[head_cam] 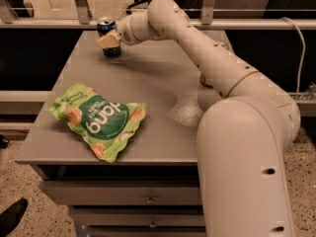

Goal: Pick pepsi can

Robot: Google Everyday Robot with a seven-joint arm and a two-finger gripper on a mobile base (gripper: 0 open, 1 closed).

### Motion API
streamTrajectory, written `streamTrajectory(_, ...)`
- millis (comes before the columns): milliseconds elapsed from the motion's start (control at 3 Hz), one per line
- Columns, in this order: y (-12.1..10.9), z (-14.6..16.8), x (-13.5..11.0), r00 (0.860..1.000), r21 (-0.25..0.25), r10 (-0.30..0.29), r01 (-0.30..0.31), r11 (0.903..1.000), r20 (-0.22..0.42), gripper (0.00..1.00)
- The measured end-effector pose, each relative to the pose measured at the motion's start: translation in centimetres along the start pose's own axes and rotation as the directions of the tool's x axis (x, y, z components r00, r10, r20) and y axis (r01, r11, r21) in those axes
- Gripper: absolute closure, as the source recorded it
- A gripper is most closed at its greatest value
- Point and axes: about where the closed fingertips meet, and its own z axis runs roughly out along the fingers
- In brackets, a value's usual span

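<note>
The pepsi can [105, 25] is dark blue with a silver top and stands upright at the far left corner of the grey table [148, 78]. My gripper [109, 39] reaches across the table from the right and sits right at the can, covering its middle. The can's top and base show above and below the gripper. The can rests on the table surface.
A green snack bag [96, 119] lies flat on the near left part of the table. A small brownish object [203, 81] peeks out from behind my arm at the table's right side. Drawers [148, 199] sit under the table front. A rail runs behind the table.
</note>
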Motion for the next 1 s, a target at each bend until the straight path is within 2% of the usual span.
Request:
streamTrajectory(333, 0.3, -2.7, -1.7, 0.999, -0.002, -0.037, 0.037, 0.9993, 0.023, 1.00)
streamTrajectory(667, 0.1, -8.3, -3.1, 0.995, -0.012, -0.063, 0.064, 0.9979, 0.074, 1.00)
streamTrajectory(1000, 0.0, -8.2, -3.0, 0.995, -0.011, -0.062, 0.063, 0.9979, 0.072, 1.00)
